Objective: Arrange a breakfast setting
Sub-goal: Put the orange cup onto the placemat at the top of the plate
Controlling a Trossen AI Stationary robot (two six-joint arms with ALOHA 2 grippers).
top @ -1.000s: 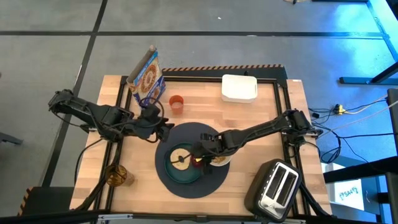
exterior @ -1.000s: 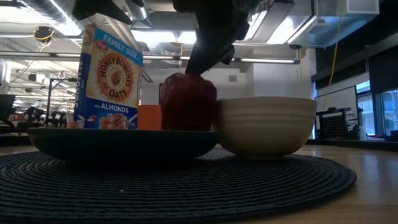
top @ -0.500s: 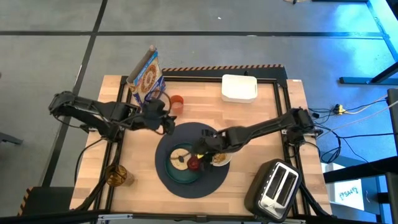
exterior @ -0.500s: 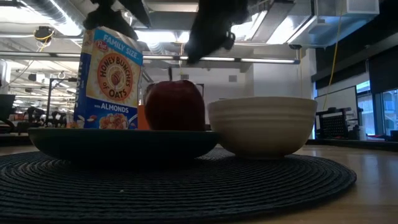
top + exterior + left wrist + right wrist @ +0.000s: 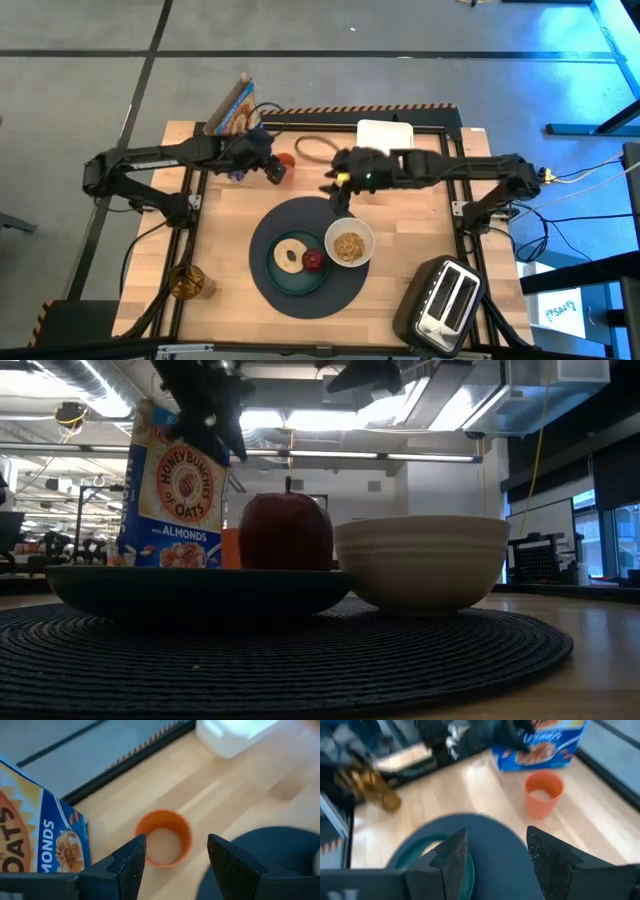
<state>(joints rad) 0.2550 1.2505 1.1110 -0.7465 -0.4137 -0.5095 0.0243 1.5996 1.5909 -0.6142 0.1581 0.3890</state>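
While apple [image 5: 314, 260] sits on plate [image 5: 283, 276], left gripper [image 5: 172, 857] jaws spread above orange cup [image 5: 164, 837]; right gripper [image 5: 495, 851] jaws spread.

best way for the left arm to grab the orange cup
Take the small orange plastic cup by its rim and upper wall, coming straight down from above. It stands upright with its mouth open, and the left gripper already hangs over it with jaws only partly open. The cereal box crowds one side.
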